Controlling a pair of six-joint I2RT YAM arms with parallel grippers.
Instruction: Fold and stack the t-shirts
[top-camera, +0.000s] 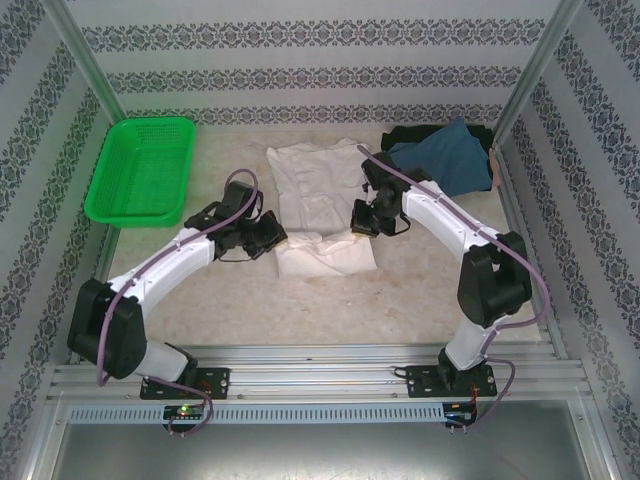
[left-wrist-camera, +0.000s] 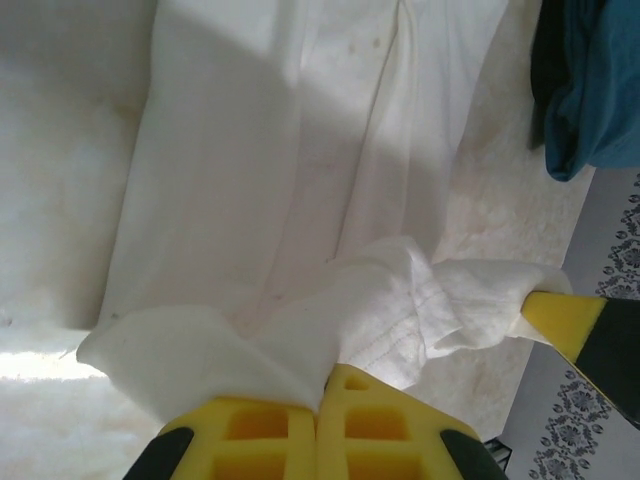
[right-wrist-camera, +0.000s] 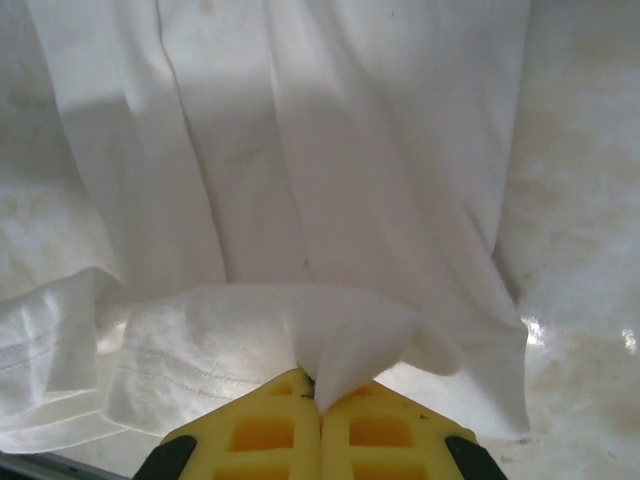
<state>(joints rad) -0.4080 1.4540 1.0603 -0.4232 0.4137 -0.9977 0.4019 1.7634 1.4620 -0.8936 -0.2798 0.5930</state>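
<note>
Item 1: green mesh basket (top-camera: 140, 170), far left on my desk (top-camera: 420, 300). Item 2: patterned walls (top-camera: 300, 40) left, right, far.

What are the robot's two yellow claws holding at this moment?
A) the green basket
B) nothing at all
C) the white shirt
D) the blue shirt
C: the left claw and the right claw are each shut on a pinched fold at the white shirt's near edge, while the blue shirt and the green basket lie apart at the far corners.
</note>
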